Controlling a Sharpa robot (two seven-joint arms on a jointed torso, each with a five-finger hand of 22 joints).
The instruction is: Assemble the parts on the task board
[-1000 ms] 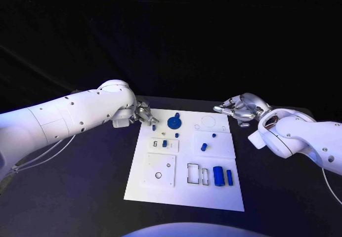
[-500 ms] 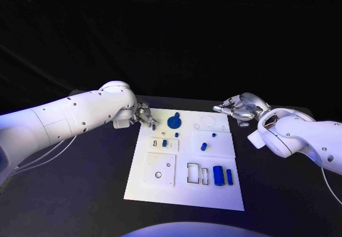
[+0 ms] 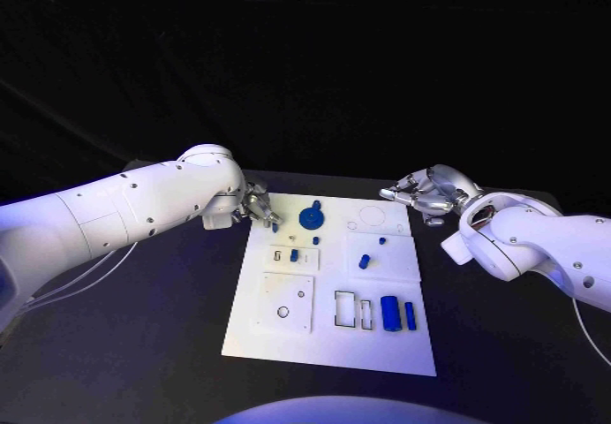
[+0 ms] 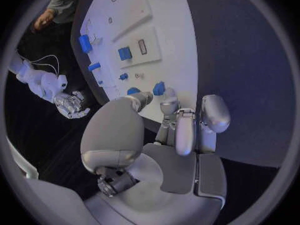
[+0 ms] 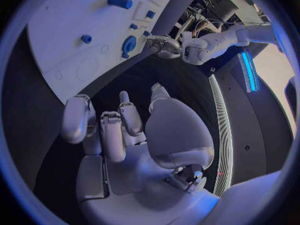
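While the white task board [image 3: 328, 344] lies mid-table with its blue parts [image 3: 389, 314] scattered on it, the left hand [image 3: 259, 208] sits at the far left corner, fingers partly open above a small blue part [image 4: 159, 88]. Off the far right corner, the right hand [image 3: 426, 196] hovers with fingers loosely apart, holding nothing.

We see a dim scene with a black background, and only the task board [image 3: 334, 291] and the white arms are bright under a bluish light from above. Both wrist views bend strongly at the edges. The near fingers [image 4: 185, 130] look slightly soft.
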